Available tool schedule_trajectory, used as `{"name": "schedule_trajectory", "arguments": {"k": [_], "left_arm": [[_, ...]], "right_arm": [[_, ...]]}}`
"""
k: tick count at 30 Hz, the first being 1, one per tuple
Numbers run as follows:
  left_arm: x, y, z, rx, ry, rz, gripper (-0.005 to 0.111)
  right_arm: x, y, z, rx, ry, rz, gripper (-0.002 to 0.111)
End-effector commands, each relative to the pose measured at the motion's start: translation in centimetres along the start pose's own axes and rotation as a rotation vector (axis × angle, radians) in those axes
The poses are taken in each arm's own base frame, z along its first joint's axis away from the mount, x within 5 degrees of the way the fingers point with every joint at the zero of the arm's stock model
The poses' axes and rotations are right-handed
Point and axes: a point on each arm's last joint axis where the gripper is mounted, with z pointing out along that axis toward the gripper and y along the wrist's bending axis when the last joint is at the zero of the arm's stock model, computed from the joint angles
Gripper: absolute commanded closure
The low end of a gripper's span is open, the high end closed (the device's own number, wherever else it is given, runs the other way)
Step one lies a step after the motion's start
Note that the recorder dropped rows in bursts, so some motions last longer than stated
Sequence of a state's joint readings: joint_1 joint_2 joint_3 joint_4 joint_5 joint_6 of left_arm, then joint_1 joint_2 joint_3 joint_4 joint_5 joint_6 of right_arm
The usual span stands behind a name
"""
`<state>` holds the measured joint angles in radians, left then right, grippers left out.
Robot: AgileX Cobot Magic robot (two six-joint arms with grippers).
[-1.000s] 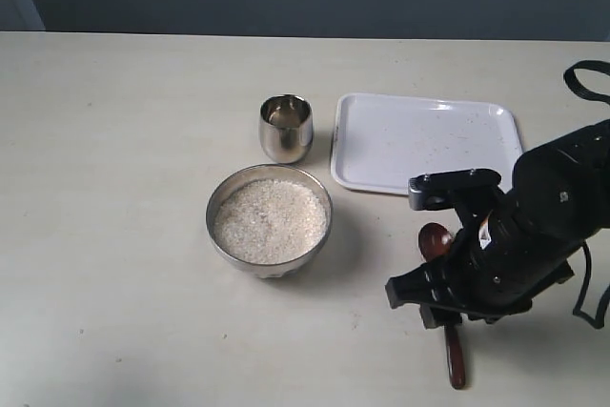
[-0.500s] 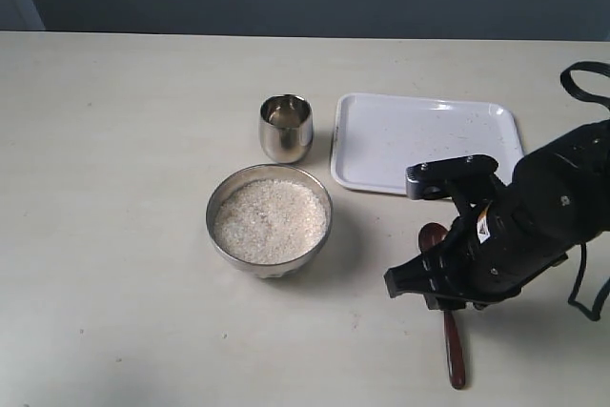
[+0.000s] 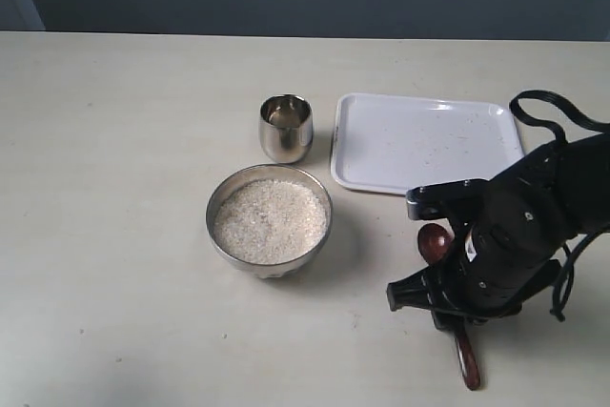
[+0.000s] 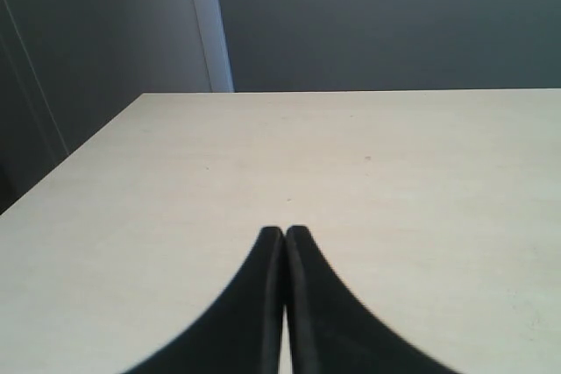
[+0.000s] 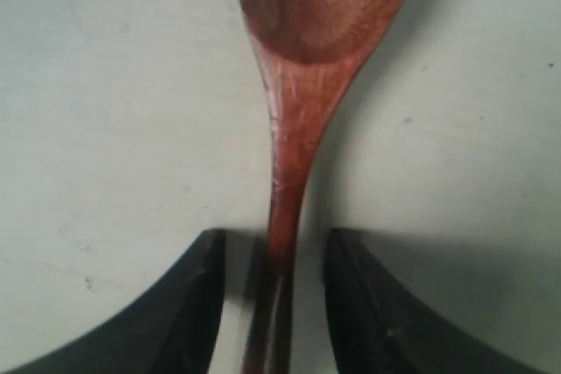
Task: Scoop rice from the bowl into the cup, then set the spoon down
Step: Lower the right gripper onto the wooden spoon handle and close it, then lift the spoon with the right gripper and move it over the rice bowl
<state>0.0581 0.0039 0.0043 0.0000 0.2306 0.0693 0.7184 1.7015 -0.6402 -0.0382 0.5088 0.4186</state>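
Note:
The dark wooden spoon [image 3: 435,241] lies flat on the table to the right of the bowl, its handle running toward the near edge. My right gripper [image 5: 276,234] is open and straddles the handle [image 5: 294,155], with a gap on each side. In the exterior view the right arm [image 3: 505,235] covers the middle of the spoon. The wide steel bowl [image 3: 217,199] holds white rice [image 3: 270,221]. The small steel cup [image 3: 286,128] stands just behind it. My left gripper [image 4: 285,230] is shut on nothing, over bare table.
A white tray [image 3: 424,140] with a few stray grains lies behind the right arm, to the right of the cup. The table's near edge is close below the spoon's handle end [image 3: 468,372].
The right arm has turned and dropped lower over the spoon's handle. The handle's end has shifted slightly to the right. Bowl, cup and tray have not moved.

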Motion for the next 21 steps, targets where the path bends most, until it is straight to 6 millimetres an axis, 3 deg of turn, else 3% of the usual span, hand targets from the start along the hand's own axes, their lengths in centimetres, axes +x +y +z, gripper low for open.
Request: {"name": "schedule_trajectory", "arguments": {"k": [1,3,6,11,15,21], "left_arm": [[-0.3,0.0,-0.1,0.000,-0.021,-0.002,0.106],[-0.3,0.0,-0.1,0.000,-0.021,-0.002,0.106],[-0.3,0.0,-0.1,0.000,-0.021,-0.002,0.106],[-0.3,0.0,-0.1,0.000,-0.021,-0.002,0.106],[-0.3,0.0,-0.1,0.000,-0.021,-0.002,0.106],[-0.3,0.0,-0.1,0.000,-0.021,-0.002,0.106]], "right_arm": [[0.4,-0.1,1.4,0.018,0.051,0.003,0.072],[0.5,-0.1,1.8,0.024,0.068,0.005,0.080],[0.5,-0.1,2.1,0.030,0.082,0.003,0.107],[1.0,-0.3,1.6,0.042,0.126,-0.097,0.109],[1.6,-0.7,-1.2,0.044,0.141,-0.229,0.109],[0.4,-1.2,-8.0,0.079,-0.071,-0.394,0.109]]}}
